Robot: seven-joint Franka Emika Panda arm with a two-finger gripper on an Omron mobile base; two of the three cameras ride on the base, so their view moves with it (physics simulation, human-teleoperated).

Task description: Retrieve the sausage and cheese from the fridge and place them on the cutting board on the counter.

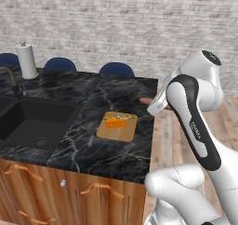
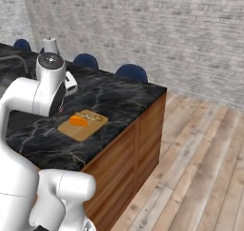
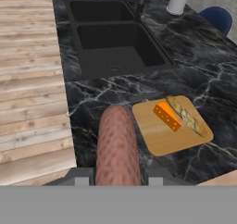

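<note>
The jaws are clamped on the sausage [image 3: 118, 146], which juts out ahead of them over the black worktop [image 3: 92, 98]. Just beyond and beside its tip lies the cutting board [image 3: 159, 137], with the cheese [image 3: 167, 116] resting on it.

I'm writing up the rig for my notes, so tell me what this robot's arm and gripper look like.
The arm is built of glossy white rounded shells with black bands and black joint inlays; one black strip carries small white lettering, too small to read. A round grey cap tops one joint in both base views. The gripper shows two small dark grey finger tips. No loose cables show.
</note>
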